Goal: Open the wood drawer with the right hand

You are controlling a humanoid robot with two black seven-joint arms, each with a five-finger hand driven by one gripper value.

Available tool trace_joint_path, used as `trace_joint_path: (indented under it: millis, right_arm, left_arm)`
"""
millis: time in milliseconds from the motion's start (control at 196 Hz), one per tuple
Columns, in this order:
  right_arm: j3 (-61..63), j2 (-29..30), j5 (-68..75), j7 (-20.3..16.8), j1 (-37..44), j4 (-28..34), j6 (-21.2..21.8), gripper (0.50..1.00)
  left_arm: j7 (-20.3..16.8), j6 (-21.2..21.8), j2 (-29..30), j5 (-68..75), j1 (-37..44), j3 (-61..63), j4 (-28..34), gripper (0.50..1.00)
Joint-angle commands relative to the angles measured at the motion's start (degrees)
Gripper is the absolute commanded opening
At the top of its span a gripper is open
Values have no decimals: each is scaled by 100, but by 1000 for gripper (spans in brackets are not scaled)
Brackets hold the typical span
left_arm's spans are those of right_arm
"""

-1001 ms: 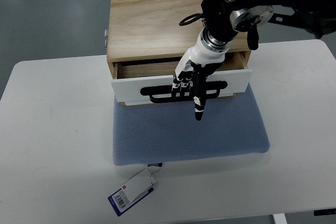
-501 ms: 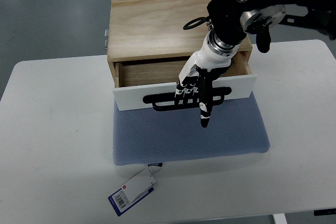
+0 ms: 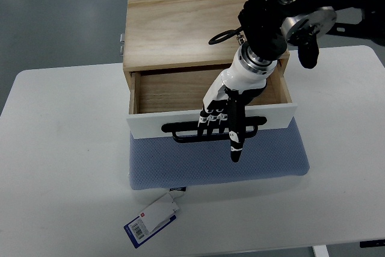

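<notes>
A light wood box (image 3: 180, 25) stands at the back of the white table (image 3: 60, 167). Its drawer (image 3: 168, 91) is pulled partly out toward me and looks empty inside. The drawer has a white front (image 3: 147, 123) with a black bar handle (image 3: 180, 129). My right hand (image 3: 219, 118) reaches down from the upper right. Its fingers are curled over the black handle near the middle. One finger (image 3: 235, 142) points straight down past the drawer front over the blue mat. The left arm is out of view.
A blue padded mat (image 3: 216, 161) lies on the table under and in front of the box. A paper tag with a barcode (image 3: 150, 218) lies by the mat's front left corner. The table edge runs along the bottom.
The drawer has slid further out toward me, with my right hand still hooked on its handle and moving with it. More of the drawer's inside shows now.
</notes>
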Motion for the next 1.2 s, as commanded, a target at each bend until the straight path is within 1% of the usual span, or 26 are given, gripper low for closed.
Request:
trace_joint_path:
  millis: [0, 128, 250, 342, 393, 399, 455, 511, 516, 593, 644, 649, 669, 695, 746, 751, 772, 828, 838, 874, 894, 950, 991, 1037, 1104, 1196]
  right_arm:
    - [9, -51, 21, 0, 136, 102, 0, 946]
    - [9, -95, 73, 0, 251, 138, 0, 946]
    - [123, -262, 117, 0, 409, 138, 0, 946]
    - [378, -517, 152, 0, 611, 76, 0, 946]
    - [378, -517, 152, 0, 611, 76, 0, 946]
    - [509, -682, 179, 0, 690, -20, 0, 946]
    - [712, -868, 196, 0, 708, -205, 0, 944]
    - [712, -869, 196, 0, 708, -205, 0, 944]
    - [921, -1043, 196, 63, 664, -475, 0, 946]
    - [1222, -1255, 196, 309, 533, -995, 0, 946]
    - [1222, -1255, 196, 310, 532, -996, 0, 946]
    - [1474, -1403, 188, 545, 254, -1449, 0, 946]
    - [1556, -1440, 188, 600, 181, -1559, 0, 946]
    - [1784, -1545, 179, 749, -47, -1891, 0, 946]
    - [1785, -1545, 179, 749, -48, -1893, 0, 946]
    - [2289, -1667, 188, 993, -483, -2397, -46, 946]
    - [2417, -1677, 188, 1039, -602, -2517, -125, 946]
    - [3128, -1695, 179, 1285, -1277, -3026, -625, 946]
    - [3129, -1695, 179, 1285, -1278, -3026, -626, 946]
    - [3682, -1695, 188, 1461, -1769, -3298, -986, 946]
    - [3832, -1695, 188, 1505, -1902, -3352, -1066, 946]
    - [4701, -1651, 188, 1742, -2640, -3588, -1522, 946]
    - [5116, -1624, 188, 1839, -3019, -3668, -1698, 944]
    - [5782, -1537, 188, 2049, -3545, -3773, -1953, 944]
    - [6459, -1335, 188, 2261, -4090, -3975, -2129, 944]
    - [7278, -1062, 188, 2498, -4689, -4441, -2129, 944]
  left_arm:
    - [1, 0, 0, 0, 0, 9, 0, 1000]
    - [1, 0, 0, 0, 0, 18, 0, 1000]
    - [1, 0, 0, 0, 0, 27, 0, 1000]
    - [1, 0, 0, 0, 0, 36, 0, 1000]
    - [1, 0, 0, 0, 0, 36, 0, 1000]
    - [1, 0, 0, 0, 0, 44, -9, 1000]
    - [1, 0, 0, 8, 0, 53, -9, 1000]
    - [1, 0, 0, 8, 0, 53, -9, 1000]
    - [1, 0, 0, 17, 0, 53, -18, 1000]
    - [1, 0, 0, 17, 0, 53, -27, 1000]
    - [1, 0, 0, 17, 0, 53, -27, 1000]
    - [1, 0, 0, 17, 0, 62, -27, 1000]
    - [1, 0, 0, 17, 0, 62, -27, 1000]
    - [1, 0, 0, 17, 0, 62, -27, 1000]
    - [1, 0, 0, 17, 0, 62, -27, 1000]
    - [1, 0, 0, 17, 0, 62, -27, 1000]
    - [1, 0, 0, 17, 0, 53, -27, 1000]
    - [1, 0, 0, 17, 0, 53, -18, 1000]
    - [1, 0, 0, 17, 0, 53, -18, 1000]
    - [1, 0, 0, 17, 0, 44, -18, 1000]
    - [1, 0, 0, 17, 0, 53, -18, 1000]
    - [1, 0, 0, 17, 0, 53, -18, 1000]
    - [1, 0, 0, 17, 0, 53, -18, 1000]
    - [1, 0, 0, 17, 0, 53, -27, 1000]
    - [1, 0, 0, 26, 0, 53, -35, 1000]
    - [1, 0, 0, 26, 0, 62, -44, 1000]
